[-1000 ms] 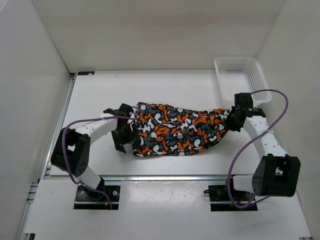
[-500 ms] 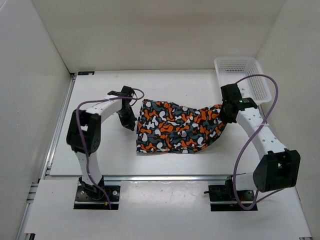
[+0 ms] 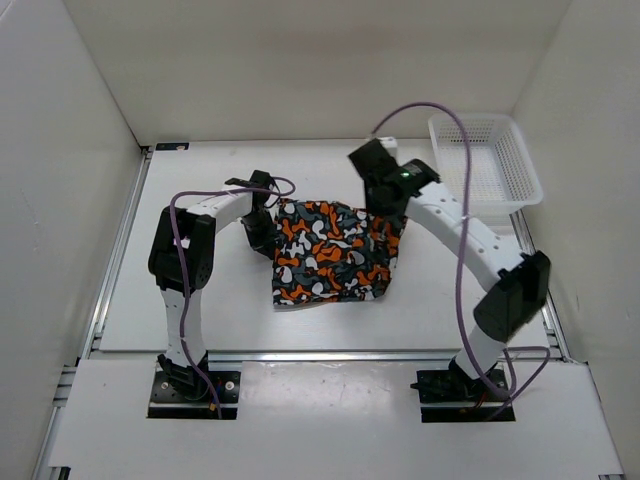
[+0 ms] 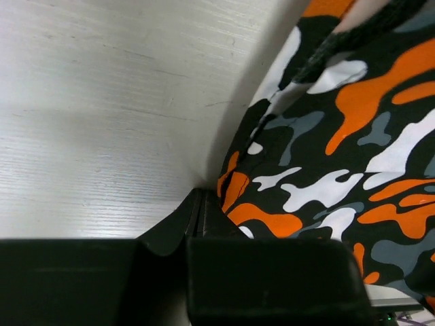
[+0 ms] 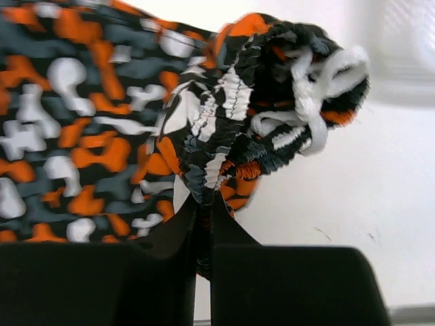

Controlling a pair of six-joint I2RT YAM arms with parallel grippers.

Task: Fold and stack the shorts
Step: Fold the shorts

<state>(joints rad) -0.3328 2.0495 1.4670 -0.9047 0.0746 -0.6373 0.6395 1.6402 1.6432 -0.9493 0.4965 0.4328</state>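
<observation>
The camouflage shorts [image 3: 330, 262] lie mid-table, half doubled over. My right gripper [image 3: 386, 208] hangs above their right part, shut on the bunched elastic waistband [image 5: 272, 81] with its white drawstring; the lifted cloth drapes down from it to the table. In the right wrist view the shorts [image 5: 81, 122] spread out to the left of the right gripper [image 5: 204, 204]. My left gripper [image 3: 264, 238] sits low at the shorts' left edge. In the left wrist view the left gripper [image 4: 202, 200] is shut, with the hem of the shorts [image 4: 326, 170] pinched at its tip.
A white mesh basket [image 3: 520, 160] stands at the back right corner of the table. White walls close in the left, back and right sides. A purple cable [image 3: 450, 120] loops high above the right arm.
My right gripper has carried the waistband up and to the left, doubling the shorts' right end over the middle. My left gripper has gone from the shorts' lower left to their upper left edge and shut.
</observation>
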